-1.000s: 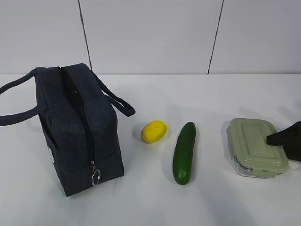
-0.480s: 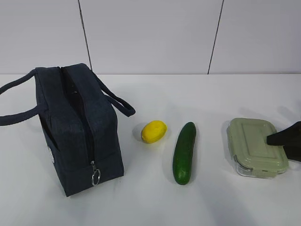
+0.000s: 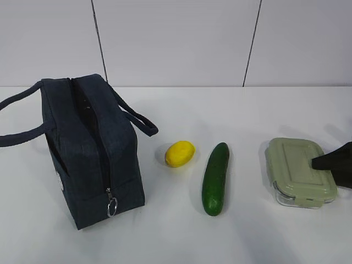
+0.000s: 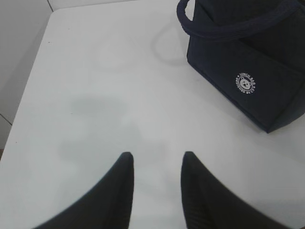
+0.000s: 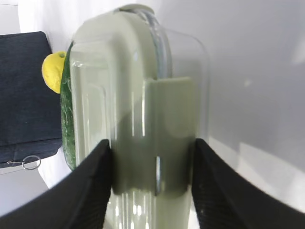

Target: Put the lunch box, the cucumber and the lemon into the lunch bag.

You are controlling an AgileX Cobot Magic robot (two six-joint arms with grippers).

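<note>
The lunch bag (image 3: pixel 91 151) is dark navy with a small white round logo (image 4: pixel 245 83) printed on one side. The lemon (image 3: pixel 180 153) is bright yellow, the cucumber (image 3: pixel 215 179) dark green, and the lunch box (image 3: pixel 300 171) is clear glass under a pale sage-green lid.

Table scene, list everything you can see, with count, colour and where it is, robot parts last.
lunch bag: one, dark navy, left side of the table, upright.
lemon: one, yellow, right of the bag.
cucumber: one, dark green, right of the lemon.
lunch box: one, clear with sage-green lid, far right.
table: one, white.
left claw: one, black, open over bare table beside the bag.
right claw: one, black, fingers either side of the lunch box's lid clip.
</note>
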